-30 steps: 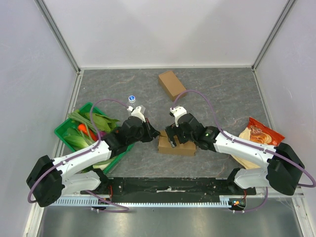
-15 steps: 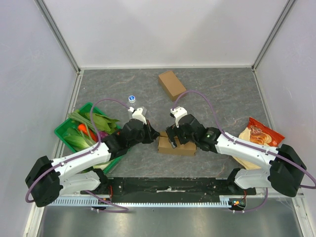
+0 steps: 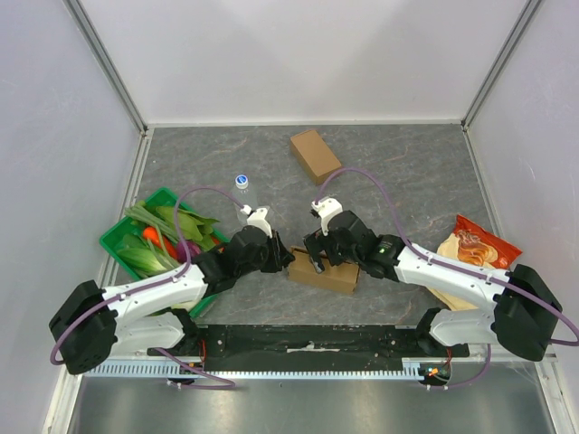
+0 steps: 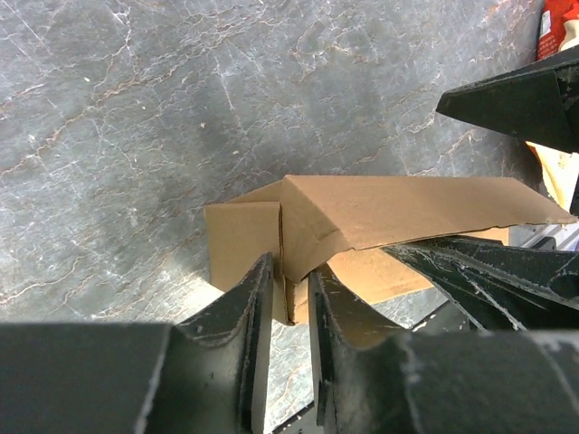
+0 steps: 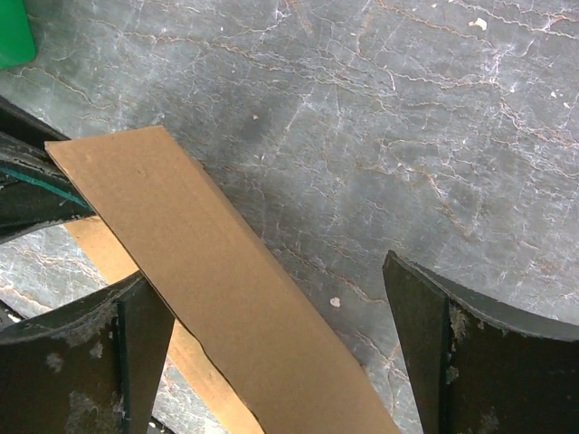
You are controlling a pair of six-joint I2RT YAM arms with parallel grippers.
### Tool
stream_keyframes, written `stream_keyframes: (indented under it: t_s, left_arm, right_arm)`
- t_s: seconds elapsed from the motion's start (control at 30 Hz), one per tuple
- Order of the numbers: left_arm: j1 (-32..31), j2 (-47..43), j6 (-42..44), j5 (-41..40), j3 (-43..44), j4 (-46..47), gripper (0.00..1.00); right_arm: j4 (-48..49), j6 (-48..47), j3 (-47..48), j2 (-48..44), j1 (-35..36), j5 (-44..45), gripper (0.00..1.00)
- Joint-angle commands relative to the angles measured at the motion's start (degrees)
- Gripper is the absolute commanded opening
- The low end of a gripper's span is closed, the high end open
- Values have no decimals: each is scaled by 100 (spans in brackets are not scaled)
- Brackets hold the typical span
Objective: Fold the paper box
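L gripper [image 4: 291, 268] eased open; box [image 4: 398, 208] skewed.

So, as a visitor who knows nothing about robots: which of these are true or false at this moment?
1. A second brown box lies at the back of the table, apart from both arms. True.
2. The green bin is empty. False: it holds leafy vegetables.
3. The right gripper has its jaws wide open. True.
4. The snack bag lies on the left, beside the bin. False: it lies on the right, next to the right arm.
5. An edge of the paper box sits between the fingers of the left gripper. True.
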Motion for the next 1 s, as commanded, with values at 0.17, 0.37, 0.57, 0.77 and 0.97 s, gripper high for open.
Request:
stream_keyframes:
  t_s: [0.17, 0.37, 0.57, 0.77, 0.97]
  left_arm:
    - [3, 123, 504, -295, 154, -509, 10]
    - [11, -377, 531, -232, 137, -720, 48]
    - [20, -844, 829, -382, 355, -949, 63]
    - [20, -257, 1216, -242, 724, -940, 55]
    - [11, 175, 1357, -355, 857, -712, 55]
  right_arm:
    - [75, -184, -41, -60, 22, -80, 98]
    - [31, -236, -41, -86, 31, -18, 98]
    - [31, -298, -41, -33, 22, -44, 98]
    - [-4, -307, 3, -95, 22, -44, 98]
    - [-31, -289, 11, -86, 22, -97, 98]
